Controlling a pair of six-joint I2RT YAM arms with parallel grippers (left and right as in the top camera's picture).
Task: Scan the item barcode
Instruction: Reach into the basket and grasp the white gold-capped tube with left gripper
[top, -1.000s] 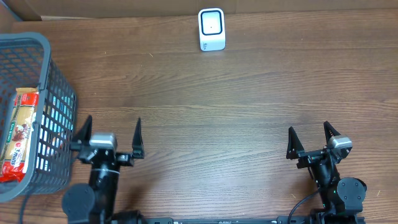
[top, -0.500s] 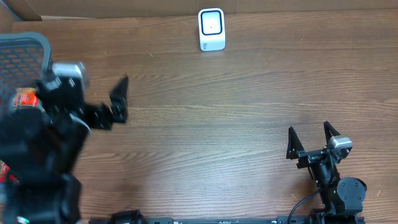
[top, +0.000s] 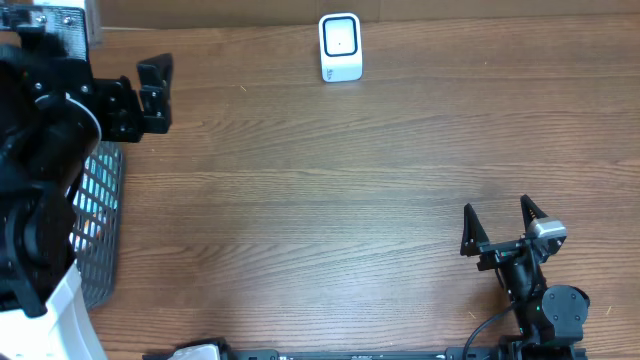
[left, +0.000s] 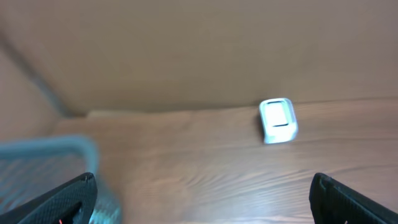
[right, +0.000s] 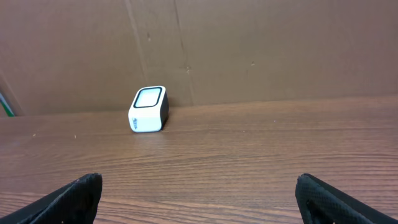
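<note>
The white barcode scanner with a dark-rimmed face stands at the table's far edge, also seen in the left wrist view and the right wrist view. My left arm is raised over the grey basket at the left, and one black finger juts out toward the scanner. My left gripper is open and holds nothing. The item is hidden under that arm. At the near right, my right gripper is held still above the table, open and empty.
A brown cardboard wall backs the table behind the scanner. The basket's blurred rim shows at the left of the left wrist view. Bare wooden tabletop lies between the arms and the scanner.
My left arm has risen from the near edge and swung left and away, now covering the basket and the snack bar inside it. The right arm has not moved.
</note>
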